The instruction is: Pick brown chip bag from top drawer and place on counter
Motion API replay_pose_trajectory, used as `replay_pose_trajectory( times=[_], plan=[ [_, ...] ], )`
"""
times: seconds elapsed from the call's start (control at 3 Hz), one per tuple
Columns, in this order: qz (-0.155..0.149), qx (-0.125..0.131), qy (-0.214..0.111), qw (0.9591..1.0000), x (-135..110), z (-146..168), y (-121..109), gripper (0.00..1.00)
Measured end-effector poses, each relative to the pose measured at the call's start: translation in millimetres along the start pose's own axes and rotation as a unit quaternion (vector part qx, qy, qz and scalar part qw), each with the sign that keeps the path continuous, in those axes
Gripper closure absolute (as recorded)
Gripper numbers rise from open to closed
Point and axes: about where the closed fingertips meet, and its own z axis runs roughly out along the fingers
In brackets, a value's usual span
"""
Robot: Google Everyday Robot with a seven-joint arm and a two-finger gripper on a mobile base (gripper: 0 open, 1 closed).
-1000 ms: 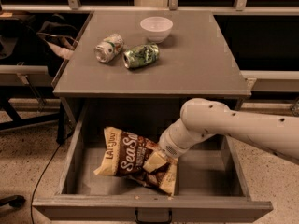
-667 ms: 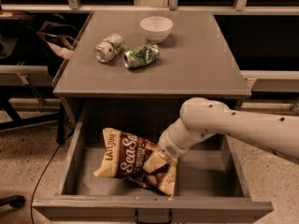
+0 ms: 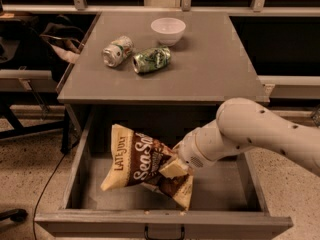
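The drawer (image 3: pixel 220 181) in the lower half of the frame is pulled fully open, so that step is done. The end effector (image 3: pixel 174 168) sits low centre, reaching in from the right on the pale arm (image 3: pixel 250 129). It is clamped on the right side of the bag (image 3: pixel 134 165), with one tan finger lying across the bag's front.

The bag is inside the drawer, tilted with its "Late July" end toward the left. Its upper corner stands up near the drawer's back. Whether its lower left corner rests on the drawer bottom I cannot tell.

By my reading the grasp is made and the lift is barely begun. Left to do: raise the bag clear of the drawer front, carry it up over the worktop (image 3: pixel 215 69) in the upper half, and set it down. The right part looks the freest, since two cans (image 3: pixel 117 51) (image 3: pixel 151 60) and a bowl (image 3: pixel 168 30) sit toward the upper left.
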Motion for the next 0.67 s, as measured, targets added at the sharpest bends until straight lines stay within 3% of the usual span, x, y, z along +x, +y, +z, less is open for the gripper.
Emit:
replay_pose_trajectory(
  times=[0.33, 0.67],
  plan=[
    [-0.021, 0.047, -0.031, 0.9982, -18.1, -48.4, 14.6, 1.00],
    [-0.039, 0.101, -0.048, 0.9930, -39.6, -86.4, 23.6, 1.00]
  ],
)
